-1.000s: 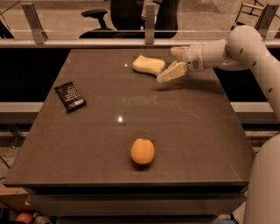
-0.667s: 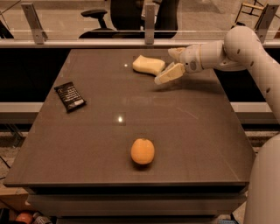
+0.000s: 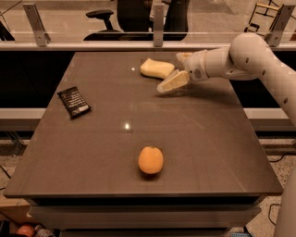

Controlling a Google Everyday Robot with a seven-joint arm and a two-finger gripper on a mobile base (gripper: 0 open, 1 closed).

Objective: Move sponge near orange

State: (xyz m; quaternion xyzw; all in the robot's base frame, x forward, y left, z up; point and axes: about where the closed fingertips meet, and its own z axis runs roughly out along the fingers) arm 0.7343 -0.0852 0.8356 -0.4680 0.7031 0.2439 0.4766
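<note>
Dark desk fills the view, light glints on its top, the gripper hanging over its far right part. Behind runs a pale rail with metal posts, a black office chair on light floor beyond. Top right, perhaps a wooden frame.

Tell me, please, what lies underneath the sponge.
The sponge lies flat on the dark table, and only bare tabletop shows around it. The patch directly beneath it is covered, so it cannot be seen. The gripper, jaws open, is at its right end.
</note>
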